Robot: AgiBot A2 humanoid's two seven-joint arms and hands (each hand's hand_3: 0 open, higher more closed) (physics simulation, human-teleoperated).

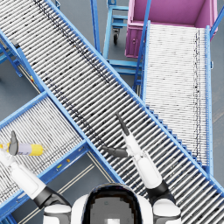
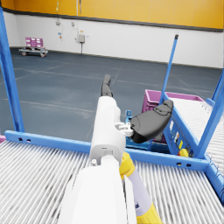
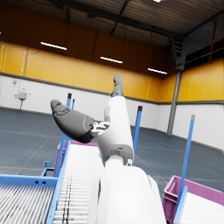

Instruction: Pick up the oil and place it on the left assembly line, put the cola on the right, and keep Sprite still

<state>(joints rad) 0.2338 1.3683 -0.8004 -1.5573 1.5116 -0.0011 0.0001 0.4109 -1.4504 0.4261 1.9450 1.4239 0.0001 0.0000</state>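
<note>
Head view: oil bottle (image 1: 27, 149) lies on left conveyor (image 1: 48, 127) at 9 o'clock, left hand (image 1: 13, 144) spread over it. Right hand (image 1: 124, 141) spread above middle conveyor (image 1: 78, 74). Pink bin (image 1: 175, 13) at 1 o'clock.

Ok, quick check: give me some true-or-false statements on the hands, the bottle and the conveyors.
1. The bottle lies on its side on the left conveyor. True.
2. The right hand holds a can. False: it is open and empty, over the middle conveyor.
3. A pink bin stands at the right conveyor's far end. True.
4. The left hand holds the bottle upright. False: its fingers are stretched out, gripping nothing.
</note>
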